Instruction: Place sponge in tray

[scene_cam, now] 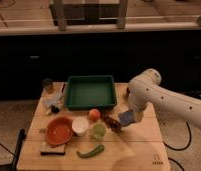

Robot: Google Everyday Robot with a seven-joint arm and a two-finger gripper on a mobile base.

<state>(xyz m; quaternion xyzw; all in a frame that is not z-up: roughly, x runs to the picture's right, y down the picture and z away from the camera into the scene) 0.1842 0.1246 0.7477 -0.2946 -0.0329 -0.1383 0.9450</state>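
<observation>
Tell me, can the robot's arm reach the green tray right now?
Probably yes. The end effector, shut on the sponge, hangs just to the right of the tray, near its front corner. Nothing tall stands between them.

Dark green on the tray (89, 93); blue-grey on the sponge (126, 118), pinched in the gripper (131, 117) near the tray's front right corner. Orange for the bowl (59, 131), perhaps pale green for the cup (98, 131).

Smooth white arm (164, 97) — thick tube, bulbous joint — its pincer (128, 119) low, right of the tray (90, 92).
</observation>
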